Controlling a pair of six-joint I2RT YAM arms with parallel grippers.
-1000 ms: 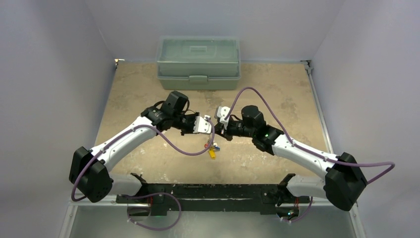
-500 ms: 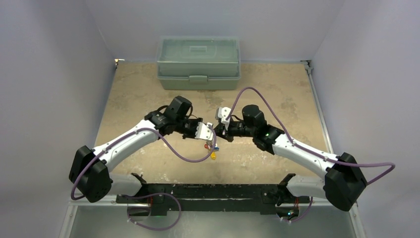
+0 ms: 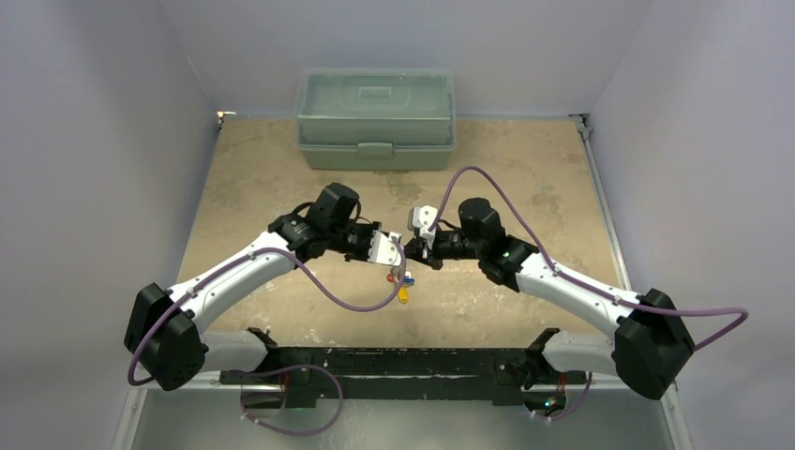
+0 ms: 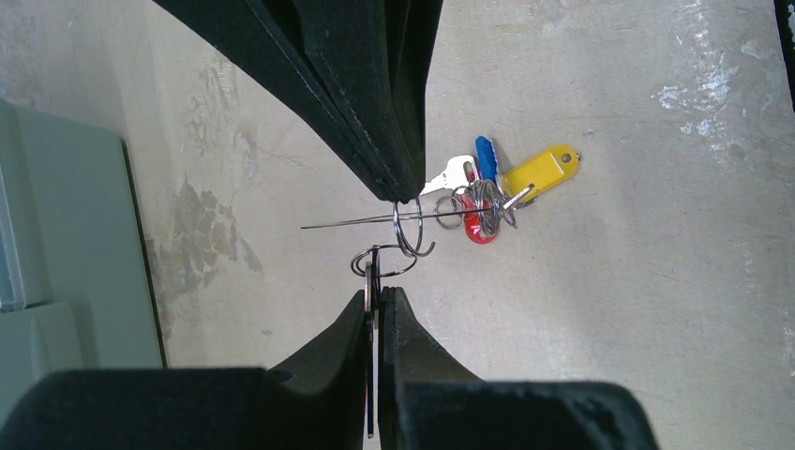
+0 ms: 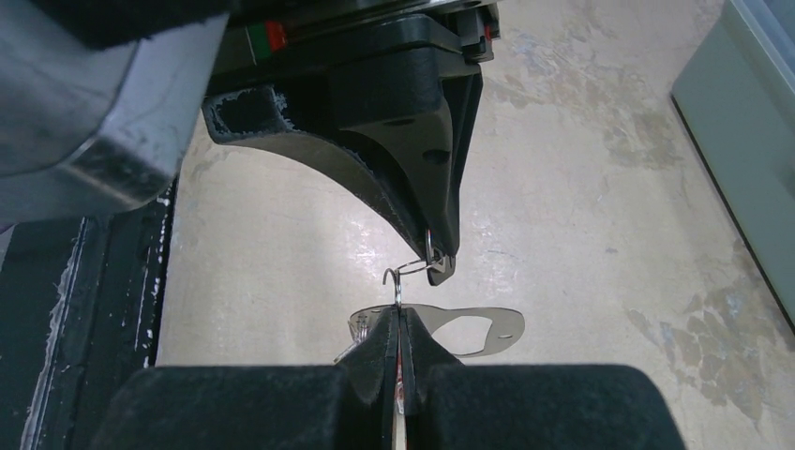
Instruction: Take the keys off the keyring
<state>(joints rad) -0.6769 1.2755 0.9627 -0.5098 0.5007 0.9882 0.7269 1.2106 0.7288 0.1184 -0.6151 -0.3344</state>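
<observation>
My left gripper (image 4: 378, 295) is shut on a thin flat silvery key whose small wire ring (image 4: 375, 265) sticks out past the fingertips. My right gripper (image 5: 397, 314) is shut on another wire ring (image 5: 397, 277) linked to it. The keyring (image 5: 504, 324), a flat grey oval loop, lies across just behind the right fingertips; it shows edge-on in the left wrist view (image 4: 347, 225). The other keys (image 4: 487, 192), with yellow, blue and red tags, hang beside it. In the top view both grippers (image 3: 405, 250) meet tip to tip above the table with the keys (image 3: 401, 282) dangling below.
A pale green lidded box (image 3: 376, 118) stands at the back of the tan table (image 3: 525, 169). A black rail (image 3: 394, 366) runs along the near edge. A purple cable (image 3: 347, 298) droops from the left arm near the keys. Grey walls close both sides.
The left gripper has hardly moved and is still close to the right gripper. The dangling keys stay in about the same place. Both grippers stay shut.
</observation>
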